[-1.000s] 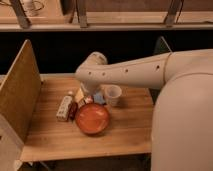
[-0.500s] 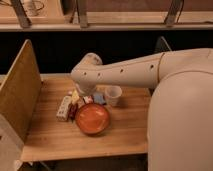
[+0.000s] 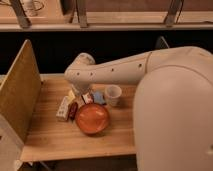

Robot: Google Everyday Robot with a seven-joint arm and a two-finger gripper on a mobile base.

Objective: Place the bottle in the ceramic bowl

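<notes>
Here the hand (image 3: 81, 92) hangs near the bottle (image 3: 63, 108) beside the ceramic bowl (image 3: 92, 119).

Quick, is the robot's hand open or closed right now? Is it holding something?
Gripper: cannot be told. It sits under the arm, just behind the bowl, left of the cup.

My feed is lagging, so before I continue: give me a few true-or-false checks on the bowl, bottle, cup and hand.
The glossy orange-red ceramic bowl is empty: true.
The small white oblong bottle lies in the bowl: false, it lies on the wooden table, left of the bowl.
The translucent plastic cup stands upright: true.
The hand is over the cup: false, it is left of the cup, behind the bowl.
</notes>
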